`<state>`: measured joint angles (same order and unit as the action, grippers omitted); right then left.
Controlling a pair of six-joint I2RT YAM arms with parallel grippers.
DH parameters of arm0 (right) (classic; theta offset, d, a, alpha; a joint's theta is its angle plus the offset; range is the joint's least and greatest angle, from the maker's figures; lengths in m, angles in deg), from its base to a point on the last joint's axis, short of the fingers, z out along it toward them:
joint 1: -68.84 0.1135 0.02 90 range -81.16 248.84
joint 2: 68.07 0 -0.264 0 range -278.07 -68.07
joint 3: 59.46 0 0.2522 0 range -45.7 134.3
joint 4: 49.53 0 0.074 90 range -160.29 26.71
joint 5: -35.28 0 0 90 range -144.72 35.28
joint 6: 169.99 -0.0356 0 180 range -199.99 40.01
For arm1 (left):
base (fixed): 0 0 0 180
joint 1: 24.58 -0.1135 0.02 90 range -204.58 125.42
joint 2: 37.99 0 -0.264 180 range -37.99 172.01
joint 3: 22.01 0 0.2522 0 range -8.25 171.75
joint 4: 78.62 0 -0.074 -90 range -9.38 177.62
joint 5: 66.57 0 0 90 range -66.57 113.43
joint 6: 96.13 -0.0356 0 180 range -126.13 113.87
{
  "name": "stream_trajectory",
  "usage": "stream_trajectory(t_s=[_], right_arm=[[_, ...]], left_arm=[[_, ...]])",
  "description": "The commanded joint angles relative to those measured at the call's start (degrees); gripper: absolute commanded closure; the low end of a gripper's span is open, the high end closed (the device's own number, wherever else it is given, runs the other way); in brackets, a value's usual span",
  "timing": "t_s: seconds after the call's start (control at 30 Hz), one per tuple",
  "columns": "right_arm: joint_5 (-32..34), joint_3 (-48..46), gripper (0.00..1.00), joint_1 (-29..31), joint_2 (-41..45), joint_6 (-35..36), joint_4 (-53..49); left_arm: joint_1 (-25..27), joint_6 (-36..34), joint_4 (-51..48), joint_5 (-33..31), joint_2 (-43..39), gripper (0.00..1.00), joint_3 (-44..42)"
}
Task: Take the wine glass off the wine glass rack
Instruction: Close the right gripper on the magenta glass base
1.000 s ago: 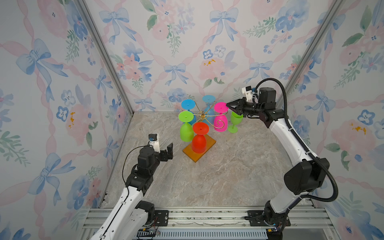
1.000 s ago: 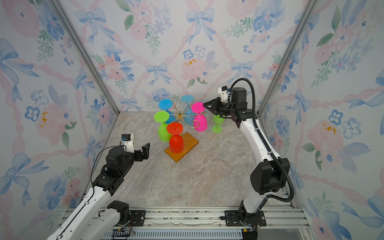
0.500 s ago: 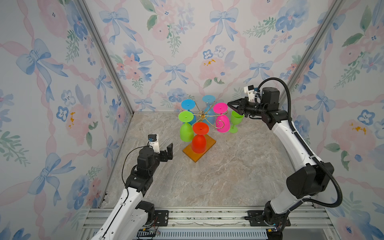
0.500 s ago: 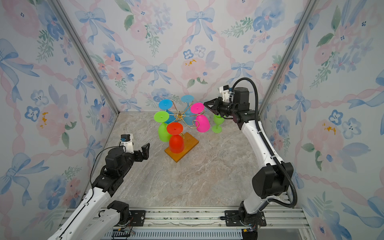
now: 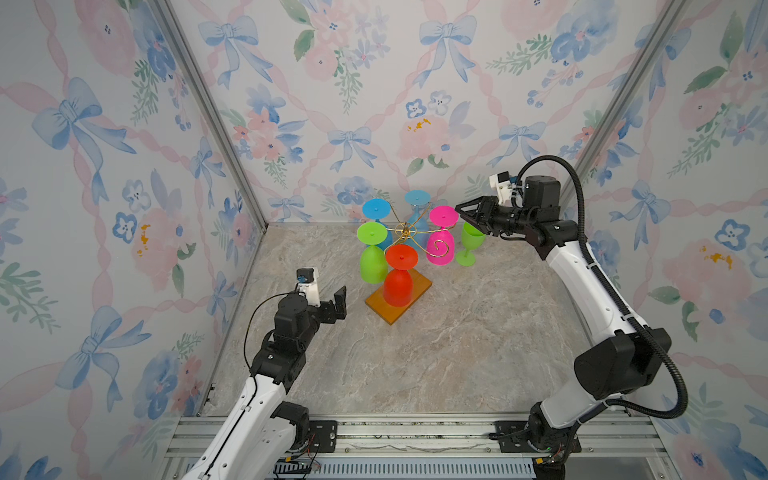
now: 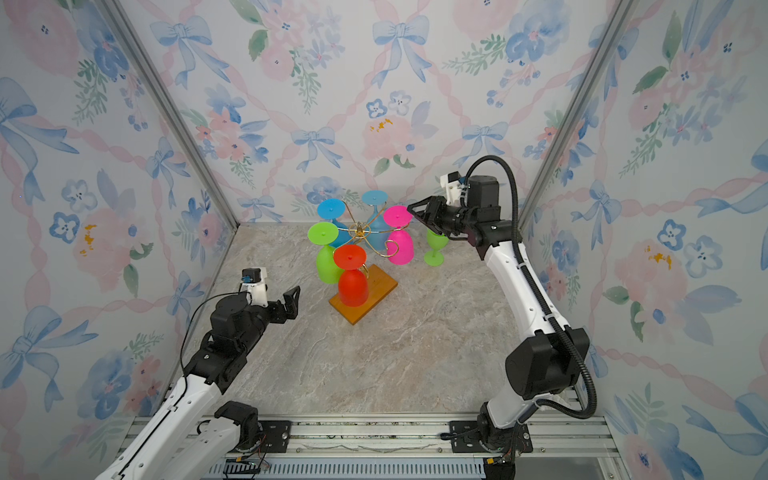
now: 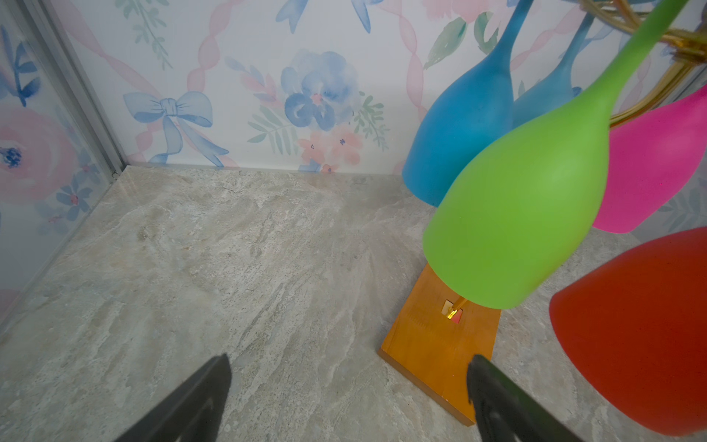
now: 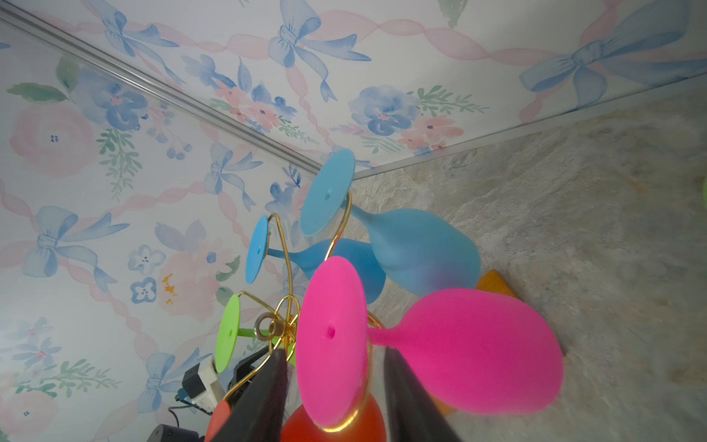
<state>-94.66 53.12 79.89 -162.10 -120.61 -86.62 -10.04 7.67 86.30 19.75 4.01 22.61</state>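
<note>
Five coloured wine glasses are seen hung upside down on the gold wire wine glass rack [image 5: 405,229]. Its wooden base [image 5: 420,290] is set on the marble-patterned table [image 5: 457,332], towards the back wall. A red wine glass [image 5: 397,286] is hung at the front, over the base. A lime-green wine glass [image 5: 372,266] is placed to its left, and a darker blue wine glass [image 5: 376,210] and a paler blue wine glass [image 5: 417,198] are placed at the back. A green goblet [image 5: 468,246] is stood upright on the table just beside the rack on its right, partly hidden behind the right gripper [image 5: 458,210].

The pink wine glass [image 5: 439,248] is hung on the rack's right side, bowl down, with its flat round foot uppermost. Its surface is matte magenta, and a small dimple is seen at the centre of the foot. In the right wrist view a gold wire loop is seen curving round the lower edge of the foot. In both top views a scrolled wire arm is seen curling across the bowl.

The right gripper's fingers [image 8: 264,394] are parted to a middling gap. In the right wrist view the pink foot is framed between them, but contact cannot be told. The left gripper [image 7: 348,363] is held at a middling height over the table, left of the rack, with its fingers spread wide and nothing between them
</note>
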Motion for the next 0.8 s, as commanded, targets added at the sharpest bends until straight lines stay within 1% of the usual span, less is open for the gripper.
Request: stream_trajectory(t_s=[0.0, 0.1, 0.47, 0.6, 0.67, 0.77], right_arm=[[1.1, 3.0, 0.50, 0.6, -0.4, 3.4, -3.9], [1.0, 3.8, 0.46, 1.3, -2.7, 3.9, -4.1], [0.9, 5.8, 0.46, 1.8, -5.1, 4.5, -5.6], [0.8, 5.9, 0.51, 1.9, -5.5, 4.4, -5.5], [0.8, 5.8, 0.55, 1.8, -5.5, 4.4, -5.4], [0.8, 5.9, 0.64, 1.8, -5.6, 4.2, -5.2]], left_arm=[[-0.3, 0.8, 1.1, 0.8, -0.3, 0.02, -0.8], [-0.3, 0.8, 1.1, 0.8, -0.3, 0.02, -0.8], [-0.4, 0.7, 1.1, 0.3, -0.9, 0.02, -1.0], [-0.3, 0.7, 1.0, 0.1, -1.1, 0.02, -1.0], [-0.3, 0.6, 1.1, 0.1, -1.2, 0.02, -1.0], [-0.4, 0.6, 1.0, 0.0, -1.1, 0.02, -1.0]])
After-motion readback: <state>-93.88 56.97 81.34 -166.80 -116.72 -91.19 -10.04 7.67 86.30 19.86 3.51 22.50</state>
